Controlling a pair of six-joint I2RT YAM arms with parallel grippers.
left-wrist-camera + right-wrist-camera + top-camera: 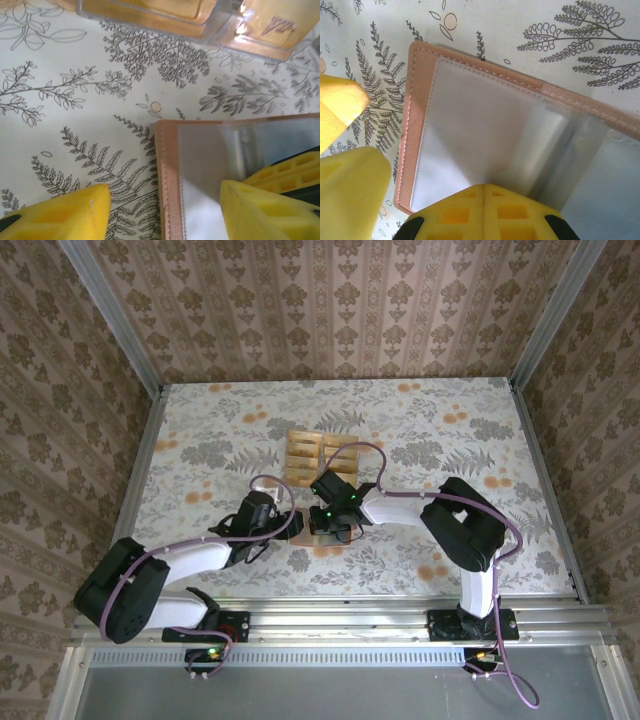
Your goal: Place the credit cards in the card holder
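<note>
Small reddish-brown leather-like folding card holder (413, 110) lay open on the floral-printed table (480, 440), on the arms' side of centre, its clear sleeve leaves facing up. The tan, dark-banded rectangular credit cards (318, 453) sat in rows just beyond it, none in a sleeve as far as we could see. Right jaws were clenched, tips meeting on a clear leaf and seemingly pinching it up. Left jaws were released, straddling the holder's stitched left edge and gripping nothing. We judged the chief risk to be the holder shifting: with nothing pinning the cover, any pull on the thin leaf could drag or flip the light holder across the table. The leaf itself looked slippery and could slide out of the pinch, letting the pocket fall shut. The two sets of jaws sat very near each other, so a crossing move might bump them. If the left jaws went for a card, the flat cards lying close together might prove hard to lift singly.
</note>
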